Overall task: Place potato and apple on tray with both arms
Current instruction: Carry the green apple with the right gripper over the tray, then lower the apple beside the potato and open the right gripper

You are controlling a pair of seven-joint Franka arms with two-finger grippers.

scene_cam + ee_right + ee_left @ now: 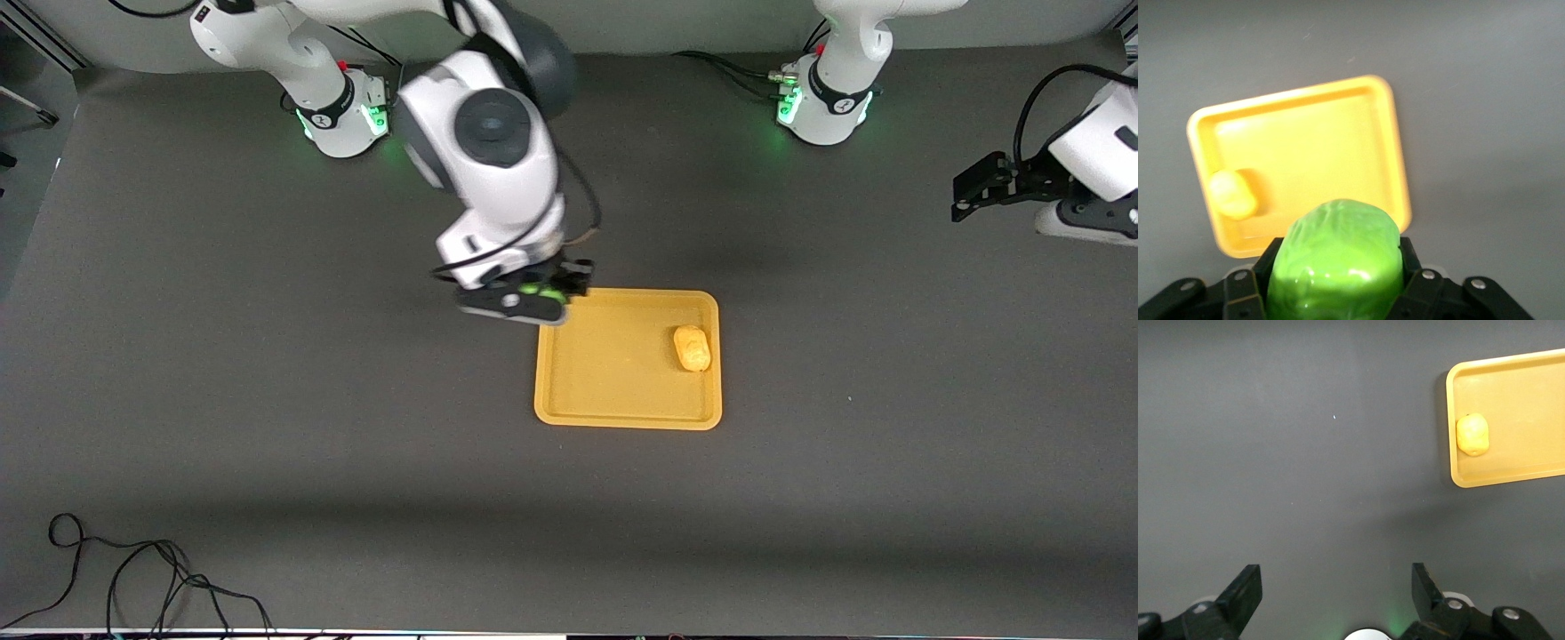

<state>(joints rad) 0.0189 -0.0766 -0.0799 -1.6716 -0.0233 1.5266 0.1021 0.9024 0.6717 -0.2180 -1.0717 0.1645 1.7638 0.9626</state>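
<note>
The yellow-orange tray (613,391) lies in the middle of the table. The yellow-tan potato (692,348) lies in it, by the rim toward the left arm's end; it shows too in the left wrist view (1472,435) and the right wrist view (1233,193). My right gripper (533,298) is up over the tray's corner toward the right arm's base, shut on the bright green apple (1335,263), which peeks out green in the front view (533,289). My left gripper (965,191) is open and empty, up over bare table at the left arm's end.
Black cables (133,578) lie by the table's edge nearest the front camera, toward the right arm's end. The arm bases (342,111) stand along the table's edge farthest from that camera. The tray's rim shows in both wrist views (1451,453) (1398,167).
</note>
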